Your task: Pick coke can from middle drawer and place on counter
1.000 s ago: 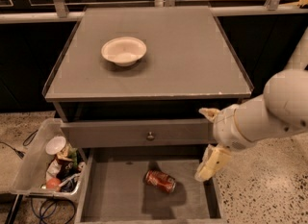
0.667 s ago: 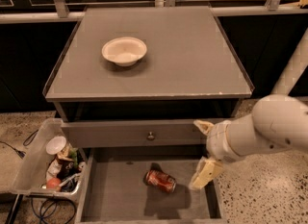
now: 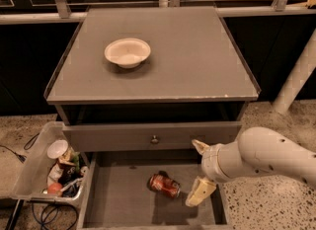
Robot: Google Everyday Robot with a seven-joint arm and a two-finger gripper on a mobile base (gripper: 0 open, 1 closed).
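Observation:
The coke can [image 3: 164, 185] lies on its side on the floor of the open middle drawer [image 3: 118, 199], near the drawer's centre. My gripper [image 3: 197, 170] hangs over the drawer's right part, just right of the can and apart from it. Its two cream fingers [image 3: 200, 192] are spread wide, one up by the drawer front above, one low near the floor. It holds nothing. The counter [image 3: 187, 61] is the grey top of the cabinet above.
A white bowl [image 3: 127, 52] stands on the counter's left half. A closed drawer front with a round knob [image 3: 154, 138] sits above the open drawer. A bin of clutter [image 3: 54, 167] stands left of the cabinet. A white post [image 3: 296, 81] rises at the right.
My arm and gripper have moved left and down, closer to the can inside the drawer. The can has not moved.

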